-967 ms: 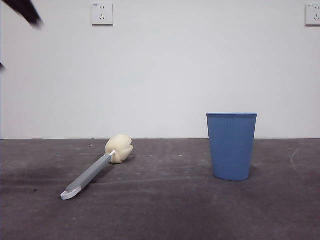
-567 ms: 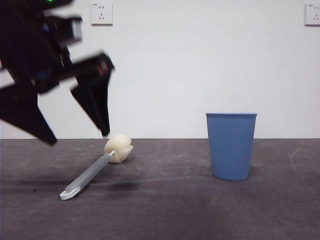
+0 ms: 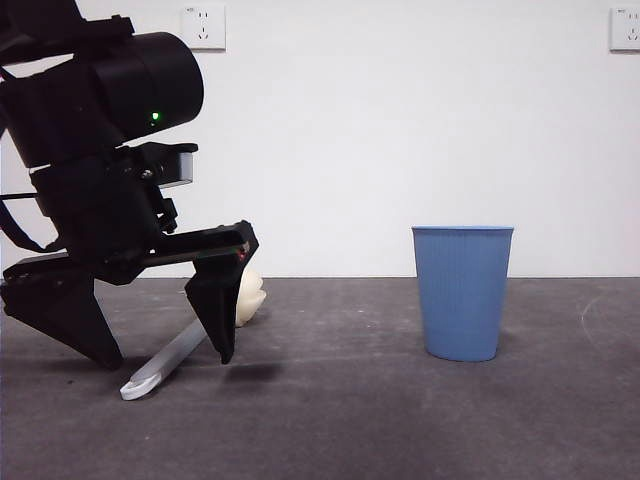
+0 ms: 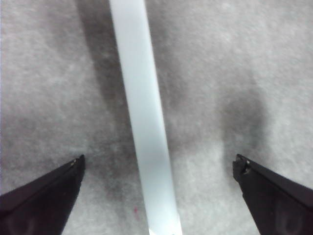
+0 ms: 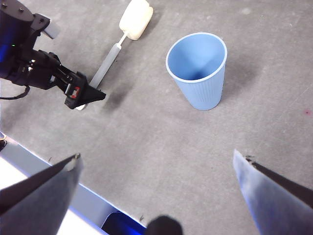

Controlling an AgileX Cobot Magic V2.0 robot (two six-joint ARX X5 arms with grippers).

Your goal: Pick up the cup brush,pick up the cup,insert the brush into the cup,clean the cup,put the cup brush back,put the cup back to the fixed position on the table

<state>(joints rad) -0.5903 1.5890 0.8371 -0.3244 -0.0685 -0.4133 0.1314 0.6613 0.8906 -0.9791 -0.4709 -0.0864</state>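
Step 1 of 6 in progress: brush pickup; no step complete.
Left gripper [image 3: 160, 350] fingers wide, straddling the cup brush [image 4: 146, 142] handle lying on the table [image 3: 400, 420]. Cup [image 3: 463, 292] upright, well apart, untouched. Right gripper [image 5: 156, 164] high above, fingers wide, empty.

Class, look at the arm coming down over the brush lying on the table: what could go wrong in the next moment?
1. The left gripper has open fingers straddling the cup brush, whose handle lies flat on the table; the tips may strike the surface before closing.
2. The handle is narrow and smooth; an off-centre squeeze might roll or flick it away.
3. The cup stands free; a swinging brush could tip it.
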